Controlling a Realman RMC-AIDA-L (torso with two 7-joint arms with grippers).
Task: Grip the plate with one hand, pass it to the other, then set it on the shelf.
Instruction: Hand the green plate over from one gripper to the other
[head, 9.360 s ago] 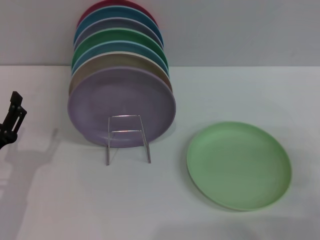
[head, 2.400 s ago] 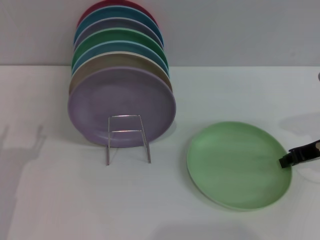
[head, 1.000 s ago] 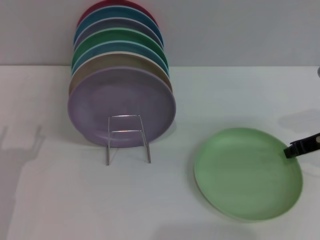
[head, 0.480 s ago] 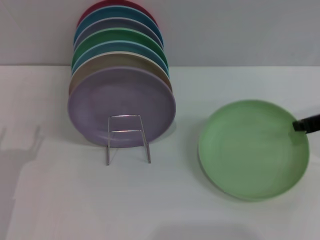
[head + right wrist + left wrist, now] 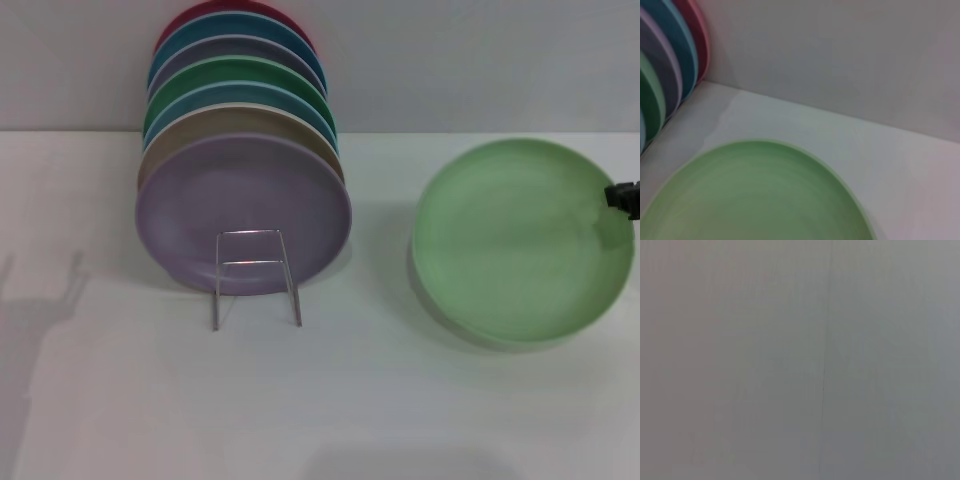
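The plate (image 5: 515,240) was held clear of the table (image 5: 330,400), tilted toward the camera, well to the right of the shelf (image 5: 255,275). It was clamped at its right rim by the right gripper (image 5: 622,196). For the handover, a firm grip and a free left rim were advisable. The left gripper was out of sight.
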